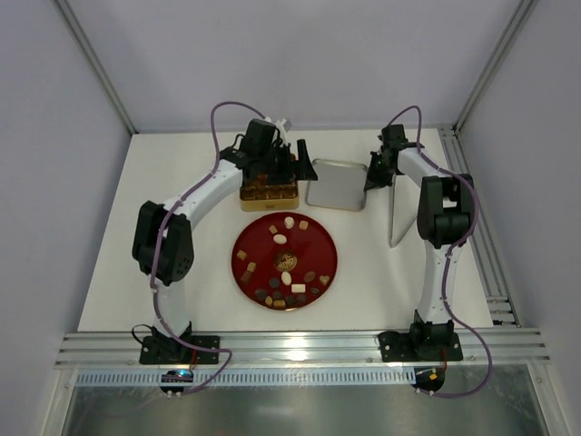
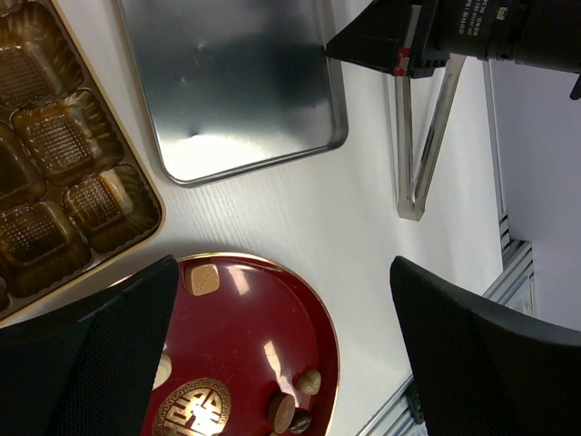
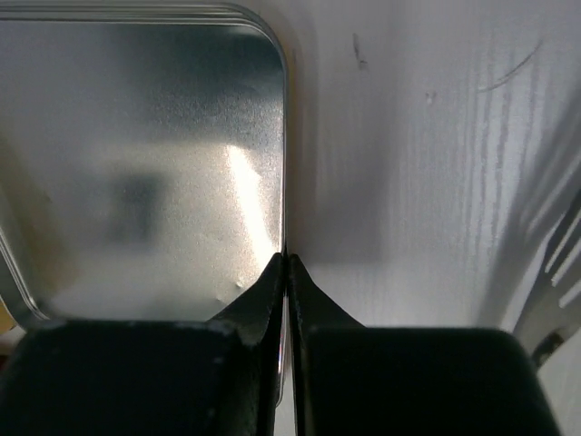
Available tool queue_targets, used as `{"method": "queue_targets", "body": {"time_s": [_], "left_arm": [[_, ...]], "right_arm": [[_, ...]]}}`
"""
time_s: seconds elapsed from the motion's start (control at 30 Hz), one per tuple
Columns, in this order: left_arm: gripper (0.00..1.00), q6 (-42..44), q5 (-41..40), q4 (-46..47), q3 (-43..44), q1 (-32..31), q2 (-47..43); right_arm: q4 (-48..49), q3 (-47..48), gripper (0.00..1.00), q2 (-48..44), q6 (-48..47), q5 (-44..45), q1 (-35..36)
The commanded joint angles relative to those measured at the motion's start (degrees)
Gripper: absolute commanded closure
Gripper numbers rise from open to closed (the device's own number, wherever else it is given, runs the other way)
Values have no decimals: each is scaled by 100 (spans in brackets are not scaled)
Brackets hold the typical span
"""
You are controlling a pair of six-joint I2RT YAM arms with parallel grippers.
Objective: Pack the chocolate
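Observation:
Several chocolate pieces [image 1: 280, 239] in brown, tan and cream lie on the red round plate [image 1: 250, 232]. The left wrist view shows a tan square piece [image 2: 203, 279] and a heart-shaped piece [image 2: 310, 381] on it. The gold box [image 1: 269, 193] with gridded compartments [image 2: 54, 182] stands behind the plate. My left gripper [image 1: 289, 171] hangs open and empty over the box's right side, above the plate's far rim [image 2: 281, 363]. My right gripper [image 1: 370, 175] is shut on the right rim of the silver lid [image 1: 336, 186], pinching it [image 3: 287, 259].
The silver lid [image 2: 236, 82] lies flat, inner side up, right of the gold box. Metal tongs [image 1: 398, 211] lie on the table right of the lid, by the right arm; they also show in the left wrist view [image 2: 416, 154]. Rails run along the table's right and near edges.

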Motion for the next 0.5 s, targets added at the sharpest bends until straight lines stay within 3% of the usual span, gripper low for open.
{"method": "queue_targets", "body": {"time_s": [0.0,0.47], "left_arm": [[5,-12,188,169,310,14,109],[4,23,258,2,776,49,505]], "right_arm": [[142,-48,96,-610,63,-317,-176],[352,-636,96,-1419,238,-897,-431]]}}
